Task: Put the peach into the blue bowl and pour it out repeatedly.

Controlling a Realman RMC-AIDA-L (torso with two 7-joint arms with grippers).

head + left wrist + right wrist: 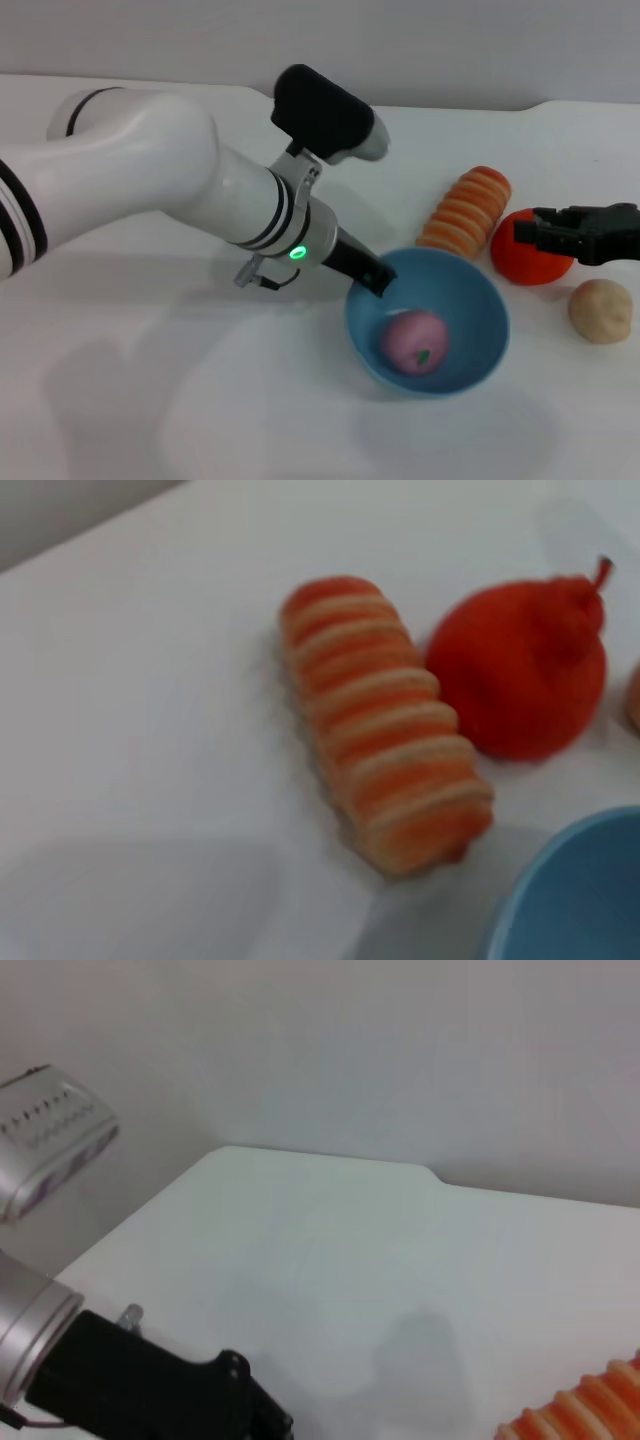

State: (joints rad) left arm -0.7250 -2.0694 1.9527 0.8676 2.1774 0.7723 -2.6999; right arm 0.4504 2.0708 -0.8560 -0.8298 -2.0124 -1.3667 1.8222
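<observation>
Peach [413, 341] lies inside the blue bowl [470, 300], low against the near wall, green stem mark toward the camera. So the placing half is done, as far as shows.

Bowl sits upright. Left tool [376, 275] is clamped on its left rim. Judged: no pour is under way; the peach is not yet out on the desk [150, 400].

Right tool [530, 230] hangs at the right, over the red-orange fruit [525, 262]; cannot tell whether its fingers are apart or together.

Bystanders: striped orange roll [465, 212] far of the bowl, beige lump [600, 310] to its right.

Left to do: tip out, refill, repeat.
</observation>
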